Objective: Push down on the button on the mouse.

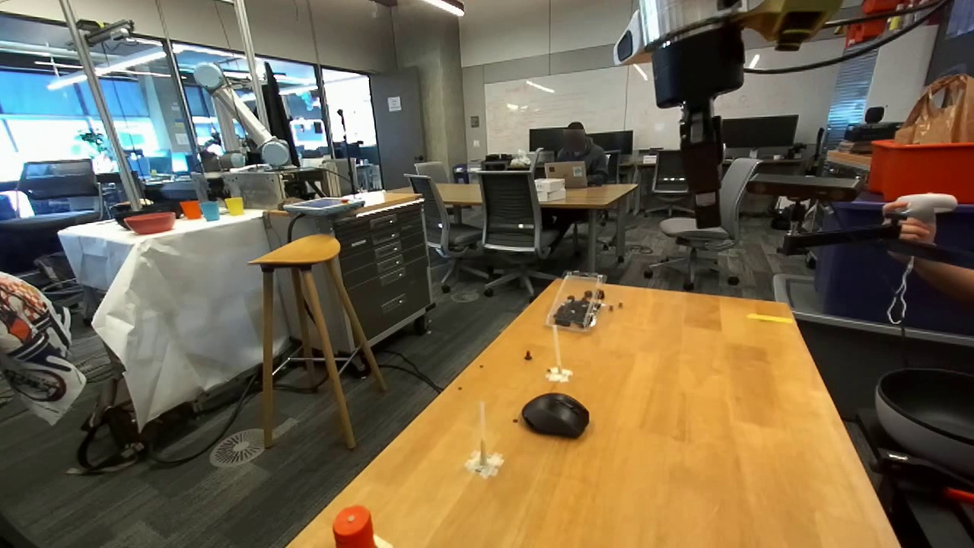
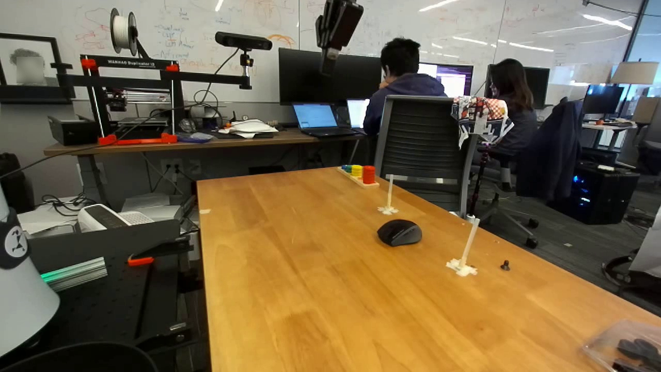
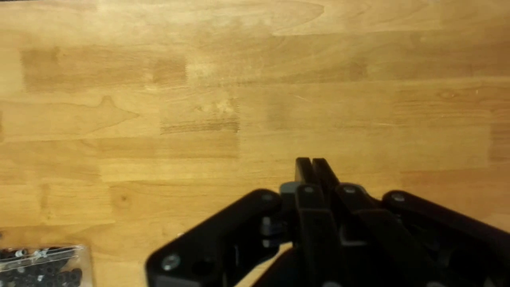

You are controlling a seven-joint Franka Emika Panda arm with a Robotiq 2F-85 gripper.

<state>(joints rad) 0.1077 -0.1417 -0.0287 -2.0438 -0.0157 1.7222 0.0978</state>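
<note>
1. Evidently, by judgement, the approach is the step in hand; the mouse (image 1: 555, 415) rests on the table (image 1: 685, 396) with nothing touching it, and the press is not yet begun.
2. End effector: the gripper (image 3: 311, 160) has its fingers (image 3: 303, 166) pressed together side by side — nothing is seen held between them; so narrow a tip looks suited to pushing a button.
3. Next move, as judged: bring the tips across until they stand over the mouse, then lower gently onto the button; a push off to one side might tilt or slide the mouse; which end bears the button is too small to make out.
4. Location of the mouse: near two thin sticks (image 1: 482, 434) fixed to the table with tape; the clear box (image 3: 85, 265) of small dark parts lies well apart from it.
5. Relation to the gripper: in both exterior views the gripper hangs high over the table, well apart from the mouse; in an exterior view the mouse appears below and to the picture's right of the fingers; the wrist view shows no mouse — whether out of frame or masked cannot be told.
</note>
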